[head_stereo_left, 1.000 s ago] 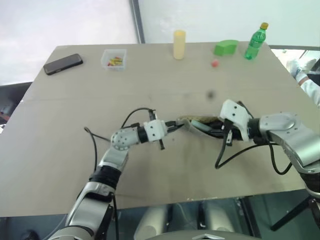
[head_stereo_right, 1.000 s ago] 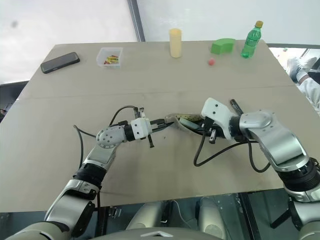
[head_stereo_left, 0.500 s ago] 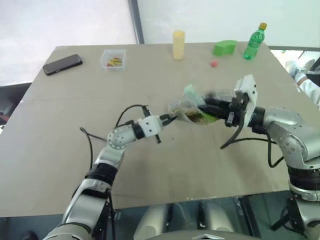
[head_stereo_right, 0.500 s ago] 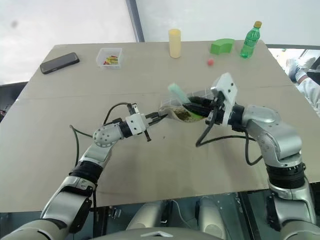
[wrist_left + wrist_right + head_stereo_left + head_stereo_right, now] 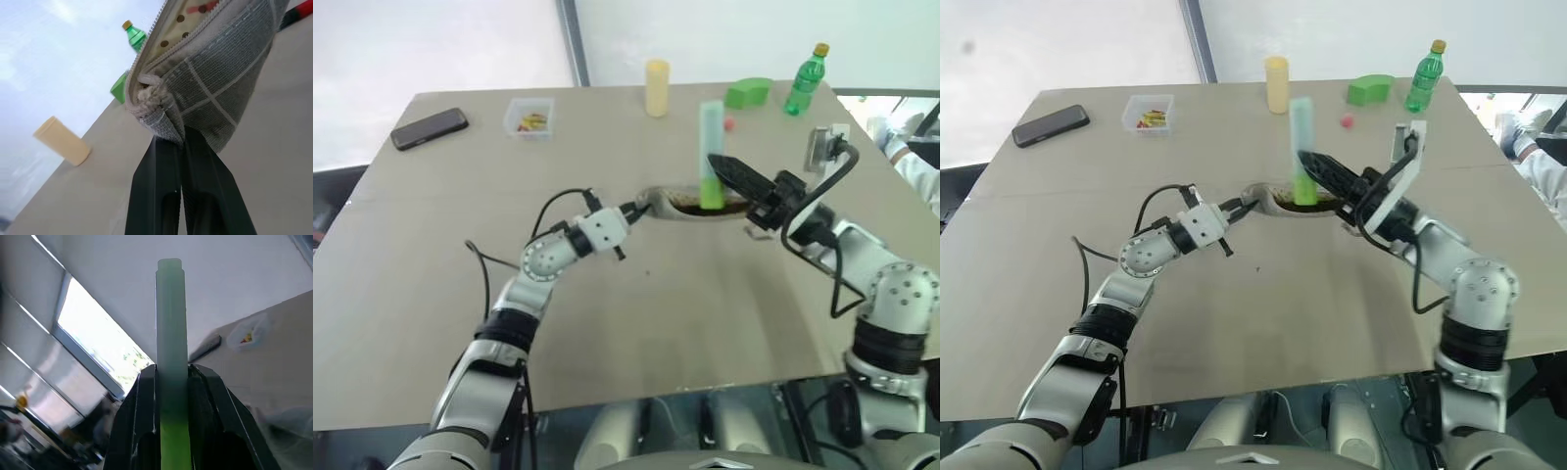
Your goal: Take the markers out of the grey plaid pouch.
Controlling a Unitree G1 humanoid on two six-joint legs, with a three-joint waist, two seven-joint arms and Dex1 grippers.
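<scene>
The grey plaid pouch [image 5: 677, 204] lies open near the middle of the table, its olive-yellow lining showing. My left gripper [image 5: 631, 211] is shut on the pouch's left end, and its two black fingers [image 5: 161, 161] pinch the checked fabric [image 5: 210, 73]. My right gripper [image 5: 715, 162] is shut on a green marker [image 5: 710, 147] and holds it upright over the open mouth. The marker [image 5: 171, 333] stands up between those fingers. In the head views its lower end overlaps the opening. A red patch [image 5: 203, 7] shows inside the pouch.
Along the far edge stand a black phone [image 5: 433, 127], a clear box of coloured bits [image 5: 530, 118], a yellow cylinder [image 5: 657, 87], a green block [image 5: 749, 93], a red ball [image 5: 730, 123] and a green bottle [image 5: 806, 78]. A person's sleeve [image 5: 901, 137] shows at the right.
My right gripper rose and rolled, bringing the green marker from lying in the pouch to standing upright above it. My left gripper moved slightly up and away, still holding the pouch's end.
</scene>
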